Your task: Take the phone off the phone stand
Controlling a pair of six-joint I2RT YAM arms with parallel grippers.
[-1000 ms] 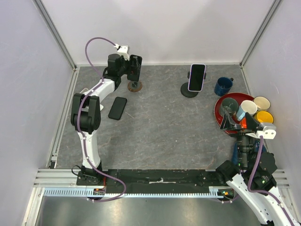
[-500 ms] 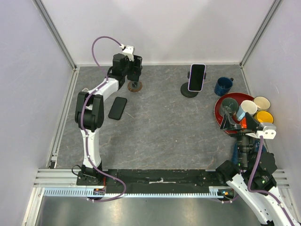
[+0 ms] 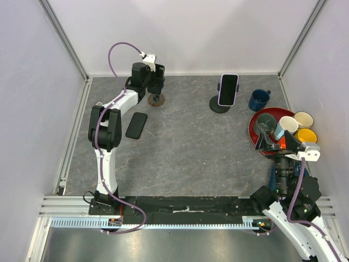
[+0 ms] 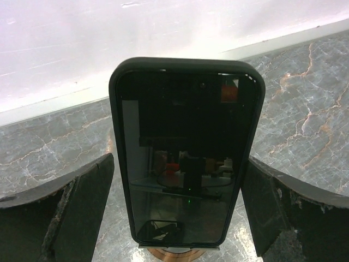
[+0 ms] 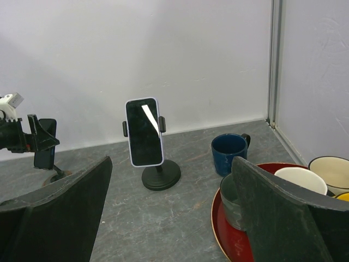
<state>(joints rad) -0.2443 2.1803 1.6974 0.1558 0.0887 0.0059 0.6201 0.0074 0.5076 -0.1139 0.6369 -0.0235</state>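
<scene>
- The left arm reached out long across the grey bench to its far left corner, elbow bent, with a purple cable looping above the wrist.
- The left gripper stood level with the black phone, its jaws spread wide.
- The black phone stood upright in the brown-footed stand, near the back wall.
- The right arm was folded low at the near right corner, and the right gripper pointed towards the back wall, its jaws also spread wide and holding nothing.
- The left wrist view showed what the overhead view hid: one of the fingers sat on each side of the black phone, with a strip of bench visible in each gap, so neither pressed on it.
- That close view also showed the dark glossy screen facing the camera and a sliver of the stand's brown foot below it.
- The right wrist view looked across the bench and showed a second phone in a pale case, clamped upright on a black stand.
- That view also showed a blue mug just beside a red tray holding cups.
- Only the overhead view showed a third phone lying flat on the bench, near the left arm.
</scene>
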